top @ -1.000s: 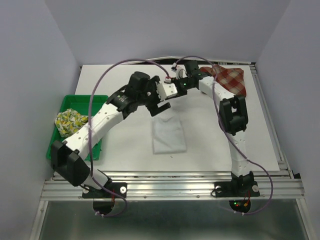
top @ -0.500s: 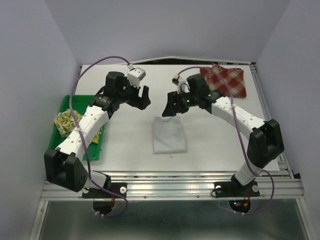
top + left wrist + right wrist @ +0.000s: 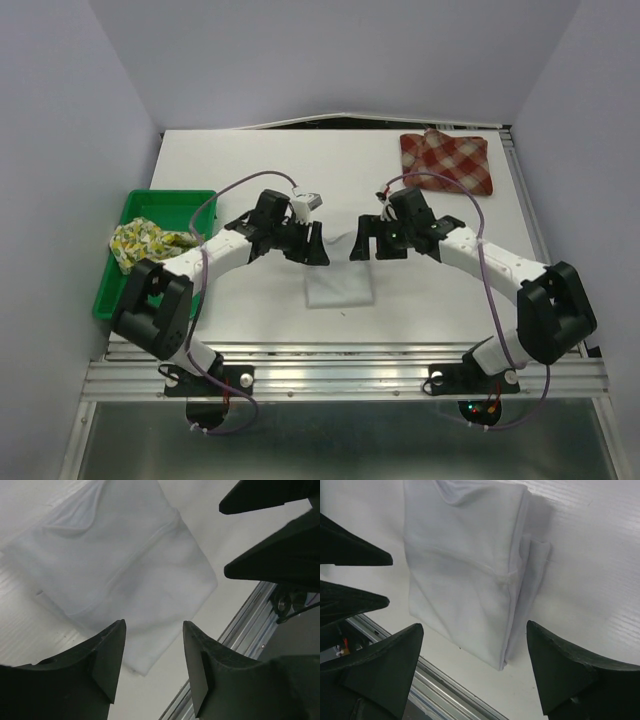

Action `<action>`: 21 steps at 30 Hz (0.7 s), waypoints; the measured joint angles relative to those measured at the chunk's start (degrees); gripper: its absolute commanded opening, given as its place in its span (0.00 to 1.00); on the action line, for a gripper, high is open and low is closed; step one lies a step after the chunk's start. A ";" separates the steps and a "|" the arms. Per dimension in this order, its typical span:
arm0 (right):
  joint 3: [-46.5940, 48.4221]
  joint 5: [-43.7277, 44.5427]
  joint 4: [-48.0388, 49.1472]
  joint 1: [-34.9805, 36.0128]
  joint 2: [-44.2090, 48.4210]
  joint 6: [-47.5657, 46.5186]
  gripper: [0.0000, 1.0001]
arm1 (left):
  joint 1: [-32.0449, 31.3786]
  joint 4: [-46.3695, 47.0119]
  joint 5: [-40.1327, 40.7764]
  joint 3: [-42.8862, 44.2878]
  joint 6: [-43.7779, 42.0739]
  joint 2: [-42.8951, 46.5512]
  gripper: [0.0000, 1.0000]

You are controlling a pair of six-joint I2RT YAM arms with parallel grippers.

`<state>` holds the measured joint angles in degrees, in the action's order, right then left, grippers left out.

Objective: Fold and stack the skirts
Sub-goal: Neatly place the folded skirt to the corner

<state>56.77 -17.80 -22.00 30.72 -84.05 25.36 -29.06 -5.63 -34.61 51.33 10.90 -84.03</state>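
Top external view shows the left gripper (image 3: 306,244) and the right gripper (image 3: 371,243) low over the far edge of the folded white skirt (image 3: 339,286), which lies flat on the table (image 3: 230,180) just under both. In the wrist views each gripper has its fingers spread, and nothing is between them. The plaid skirt (image 3: 447,162) lies well beyond the right gripper. The fruit-print skirt (image 3: 143,243) rests in the green tray (image 3: 166,200), far left of the left gripper.

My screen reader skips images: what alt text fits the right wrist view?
A folded white skirt lies flat on the white table, framed between the right gripper's two open black fingers. The left gripper's pointed tips enter at the left edge.
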 measured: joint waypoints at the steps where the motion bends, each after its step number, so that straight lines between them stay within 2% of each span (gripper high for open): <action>1: -0.92 0.35 0.74 0.00 -0.07 0.90 0.87 | 0.11 0.48 -0.15 0.42 0.55 -2.23 0.58; 6: -4.39 0.68 2.64 0.00 -4.37 5.25 0.77 | 1.81 2.82 -0.26 1.09 3.21 -11.13 0.51; 16: -4.68 0.02 7.06 -0.31 -11.89 14.34 0.66 | 3.34 6.84 -1.29 2.99 7.58 -17.53 0.47; 18: -4.61 -1.05 8.74 -0.33 -12.74 15.69 0.50 | 4.04 7.72 -2.73 3.50 9.03 -19.43 0.46; 19: -4.52 -1.25 9.62 -0.33 -13.44 16.48 0.33 | 4.42 7.89 -3.52 3.91 9.60 -20.11 0.44; 21: -4.13 -1.20 10.54 -0.48 -14.80 16.76 0.20 | 4.85 8.57 -4.11 4.61 10.43 -20.92 0.42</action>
<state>52.64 -19.00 -11.46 30.24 -98.85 42.13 -24.21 2.94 -38.72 55.94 21.32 -104.95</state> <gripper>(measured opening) 0.377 0.446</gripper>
